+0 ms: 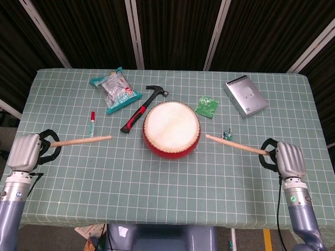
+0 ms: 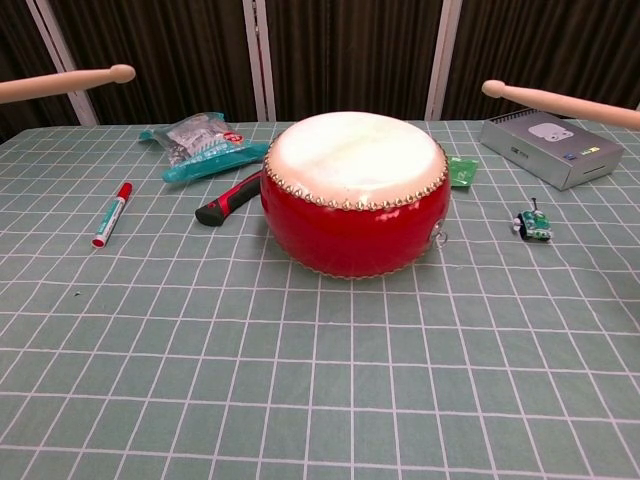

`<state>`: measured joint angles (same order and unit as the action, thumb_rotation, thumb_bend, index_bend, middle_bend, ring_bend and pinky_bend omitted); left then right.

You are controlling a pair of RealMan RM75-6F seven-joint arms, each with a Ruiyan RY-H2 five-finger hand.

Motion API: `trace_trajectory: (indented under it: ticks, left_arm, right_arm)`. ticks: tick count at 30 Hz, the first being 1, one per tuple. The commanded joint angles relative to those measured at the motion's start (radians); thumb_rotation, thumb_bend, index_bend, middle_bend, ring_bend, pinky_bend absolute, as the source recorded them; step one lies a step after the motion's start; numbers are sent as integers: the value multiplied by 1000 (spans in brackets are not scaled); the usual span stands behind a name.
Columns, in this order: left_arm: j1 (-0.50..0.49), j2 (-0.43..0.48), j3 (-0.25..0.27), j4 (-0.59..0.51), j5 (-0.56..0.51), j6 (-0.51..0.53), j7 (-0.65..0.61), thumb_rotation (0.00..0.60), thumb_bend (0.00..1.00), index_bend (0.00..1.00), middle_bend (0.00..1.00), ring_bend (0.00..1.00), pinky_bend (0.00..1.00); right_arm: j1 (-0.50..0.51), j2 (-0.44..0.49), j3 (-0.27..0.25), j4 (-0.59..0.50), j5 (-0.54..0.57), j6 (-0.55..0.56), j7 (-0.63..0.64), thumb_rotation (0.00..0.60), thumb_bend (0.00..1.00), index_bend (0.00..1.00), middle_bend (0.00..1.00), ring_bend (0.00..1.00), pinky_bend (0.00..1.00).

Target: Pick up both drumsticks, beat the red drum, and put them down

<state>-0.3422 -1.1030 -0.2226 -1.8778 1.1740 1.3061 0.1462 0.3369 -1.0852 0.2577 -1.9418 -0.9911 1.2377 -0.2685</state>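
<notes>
The red drum point(image 1: 171, 129) with its pale skin point(image 2: 356, 157) stands mid-table. My left hand point(image 1: 26, 151) at the table's left edge grips a wooden drumstick point(image 1: 81, 140) whose tip points toward the drum, well short of it. My right hand point(image 1: 289, 159) at the right edge holds the other drumstick point(image 1: 235, 145), tip aimed at the drum's right side. In the chest view both sticks point(image 2: 62, 84) point(image 2: 560, 101) hang high above the table, either side of the drum; the hands are out of that frame.
A hammer point(image 1: 141, 110) lies just left-behind the drum, a red-capped marker point(image 1: 92, 124) further left, a teal snack packet point(image 1: 115, 90) behind it. A green sachet point(image 1: 208, 106), a small green toy point(image 1: 227, 135) and a grey box point(image 1: 245, 95) sit right of the drum.
</notes>
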Motion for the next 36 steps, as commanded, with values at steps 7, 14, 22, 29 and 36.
trace_trajectory:
  ticks: [7,14,22,29,36]
  left_arm:
    - [-109,-54,-74,91,-131,-112,7,600,523,763,1000,1000,1000]
    - [-181,-106,-114,145,-197,-165,18,600,523,764,1000,1000,1000]
    - [-256,-133,-147,163,-279,-206,70,600,523,768,1000,1000,1000]
    - [-293,-153,-143,191,-344,-225,110,600,523,768,1000,1000,1000]
    - [-303,-144,-154,184,-376,-220,103,600,523,768,1000,1000,1000]
  right_arm:
    - [105,-18,68,20,171,-38,-85,600,522,897,1000,1000,998]
    - [160,-31,91,72,232,-79,-87,600,522,897,1000,1000,998]
    - [217,-60,99,124,291,-104,-109,600,522,897,1000,1000,998]
    - [240,-86,76,160,312,-114,-122,600,522,897,1000,1000,998]
    - [244,-99,62,172,319,-104,-121,600,522,897,1000,1000,998]
